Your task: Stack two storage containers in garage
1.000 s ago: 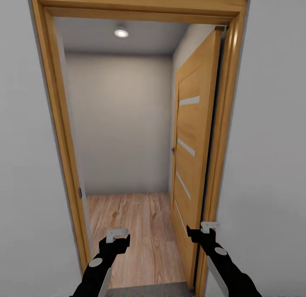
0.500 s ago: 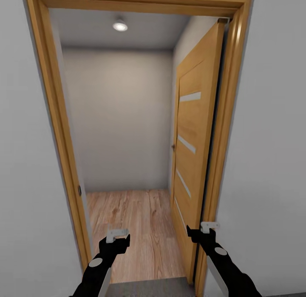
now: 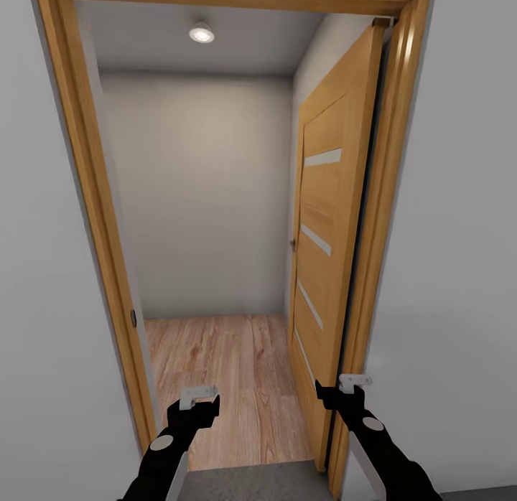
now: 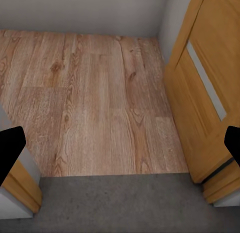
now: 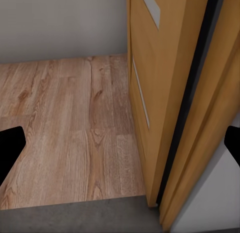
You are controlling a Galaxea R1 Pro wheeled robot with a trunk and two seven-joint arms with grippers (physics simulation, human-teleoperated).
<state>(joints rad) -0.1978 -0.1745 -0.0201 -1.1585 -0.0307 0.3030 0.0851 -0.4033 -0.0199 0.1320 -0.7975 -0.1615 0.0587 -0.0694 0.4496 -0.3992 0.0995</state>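
The two storage containers are out of view. My left gripper (image 3: 195, 400) and right gripper (image 3: 339, 387) hang low in front of me, both open and empty. They point through a wood-framed doorway (image 3: 86, 199). In the left wrist view the black fingertips (image 4: 10, 145) stand wide apart over a threshold where dark grey concrete floor (image 4: 125, 203) meets light wood planks (image 4: 90, 108). In the right wrist view one fingertip (image 5: 10, 143) lies over the planks, and the other lies over the wall beside the door frame.
An open wooden door (image 3: 323, 235) with pale slats stands swung inward on the right, close to my right gripper. Beyond lies a narrow room with a plank floor (image 3: 222, 364), a white back wall (image 3: 201, 199) and a ceiling light (image 3: 202, 33). White walls flank the frame.
The whole view has shifted: the doorway looms slightly larger and its top edge sits higher, so the camera has moved closer. Both grippers keep the same pose.
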